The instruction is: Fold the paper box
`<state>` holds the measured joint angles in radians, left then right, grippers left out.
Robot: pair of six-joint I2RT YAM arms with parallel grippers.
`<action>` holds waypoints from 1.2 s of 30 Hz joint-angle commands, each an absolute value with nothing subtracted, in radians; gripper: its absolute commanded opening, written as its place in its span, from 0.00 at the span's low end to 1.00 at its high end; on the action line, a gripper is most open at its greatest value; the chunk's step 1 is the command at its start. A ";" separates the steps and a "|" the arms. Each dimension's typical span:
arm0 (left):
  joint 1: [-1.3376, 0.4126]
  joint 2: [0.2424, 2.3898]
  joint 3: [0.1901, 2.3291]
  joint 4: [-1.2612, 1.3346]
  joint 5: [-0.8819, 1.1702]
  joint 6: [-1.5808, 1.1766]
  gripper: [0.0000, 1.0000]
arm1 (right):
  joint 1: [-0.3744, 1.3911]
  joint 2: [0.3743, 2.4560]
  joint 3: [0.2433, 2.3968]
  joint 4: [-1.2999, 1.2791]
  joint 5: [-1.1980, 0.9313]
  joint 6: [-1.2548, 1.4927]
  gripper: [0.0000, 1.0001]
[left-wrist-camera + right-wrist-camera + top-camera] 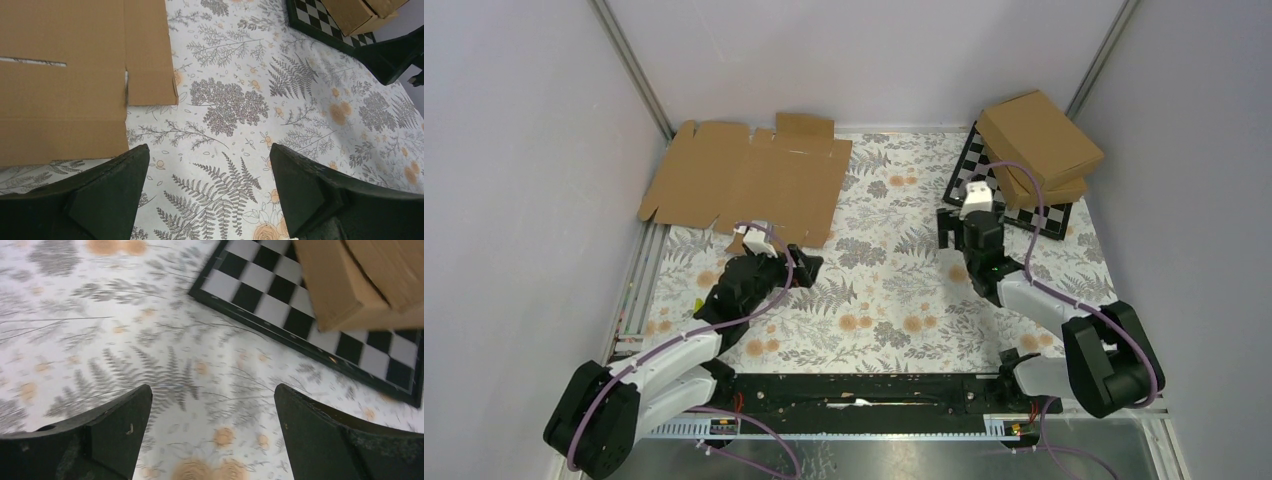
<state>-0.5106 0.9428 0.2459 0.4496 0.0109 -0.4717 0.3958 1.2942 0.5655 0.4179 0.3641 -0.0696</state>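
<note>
1. Top view: the paper box [1039,135], taken to be the upper of two closed brown boxes, lies skewed on a second box [1064,192] on the chessboard [962,165] at the far right of the tabletop [884,290]. It looks already folded shut. A flat sheet [744,180] lies at the far left, well apart from it. Being thin cardboard, the box should be light and fairly stiff along its creases. Its smooth face could slide off the box beneath, and its walls would dent under a hard pinch. The sound hold looks to be across a short end, near a corner. The right tool [967,232] hangs just beside the chessboard's near edge, its arm stretched forward and left from the base. The left tool [799,265] sits low by the sheet's near corner. Neither touches cardboard
2. Left wrist: the left tool [209,150] has its jaws wide apart with nothing between them, over bare tabletop. The sheet [65,100] lies just beside its left finger. A corner of the stack shows far off on the chessboard [320,25], but which box is which cannot be told here
3. Right wrist: the right tool [213,390] is wide apart and empty, above the tabletop just short of the chessboard [260,285]. The second box [330,290] rests on the board, and the paper box [400,270] seems to overlap it at the upper right, both blurred
</note>
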 commanded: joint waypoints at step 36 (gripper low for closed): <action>-0.060 1.494 0.239 1.169 -0.187 -0.097 0.97 | 0.125 1.557 0.207 1.311 0.397 -0.017 1.00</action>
<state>-0.1436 1.4666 0.1669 1.1633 -0.3439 -0.0227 0.1280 1.5661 0.1944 1.2285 0.3985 -0.0128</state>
